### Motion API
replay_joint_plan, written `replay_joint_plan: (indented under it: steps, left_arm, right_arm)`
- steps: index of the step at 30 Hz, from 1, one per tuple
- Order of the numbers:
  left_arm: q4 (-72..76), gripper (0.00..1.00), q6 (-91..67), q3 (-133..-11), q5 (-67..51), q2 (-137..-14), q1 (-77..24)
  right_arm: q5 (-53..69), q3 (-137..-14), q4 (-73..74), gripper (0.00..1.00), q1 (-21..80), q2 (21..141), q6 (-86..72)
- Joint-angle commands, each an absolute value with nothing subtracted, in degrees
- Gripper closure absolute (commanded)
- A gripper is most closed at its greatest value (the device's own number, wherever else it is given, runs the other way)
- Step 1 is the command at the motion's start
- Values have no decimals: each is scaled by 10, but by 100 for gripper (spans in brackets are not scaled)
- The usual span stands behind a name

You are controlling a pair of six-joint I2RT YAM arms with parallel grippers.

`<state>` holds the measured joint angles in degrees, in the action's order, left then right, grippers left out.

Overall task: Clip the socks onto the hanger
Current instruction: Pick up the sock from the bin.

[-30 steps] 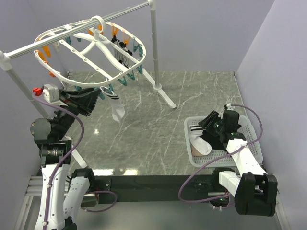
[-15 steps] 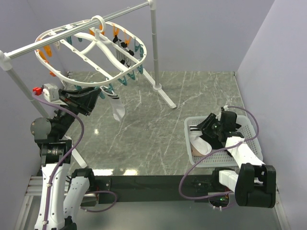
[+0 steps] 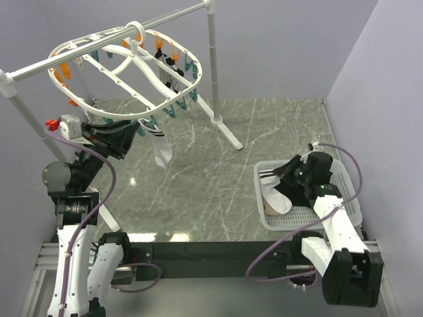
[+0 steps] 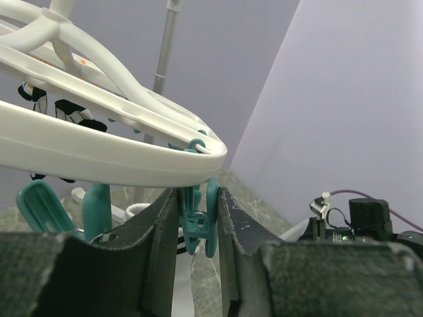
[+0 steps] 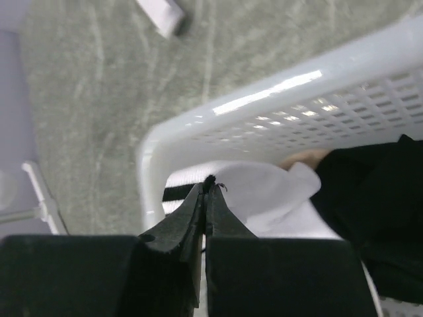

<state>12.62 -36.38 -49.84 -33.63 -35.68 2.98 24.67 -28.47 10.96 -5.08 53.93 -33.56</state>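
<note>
Right gripper (image 5: 207,186), tips together, is pinching a limp white sock (image 5: 264,191) near its striped cuff. Left gripper (image 4: 197,199) is straddling a teal clip (image 4: 198,226), pressure unclear.

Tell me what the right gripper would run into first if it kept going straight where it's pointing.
Most likely the white sock in the white basket: the right gripper, shut, points straight at it near the basket's corner. The tips already pinch it.
</note>
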Motion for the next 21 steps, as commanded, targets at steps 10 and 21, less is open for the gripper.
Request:
replay_joint_plan:
  steps: [10, 21]
  left_arm:
    - [168, 71, -376, -507, -336, -367, 37]
    - [178, 70, -382, -510, -346, -379, 37]
  right_arm:
    - [319, -409, 142, 100, -53, 481, -422]
    - [191, -507, 303, 100, -47, 581, -381]
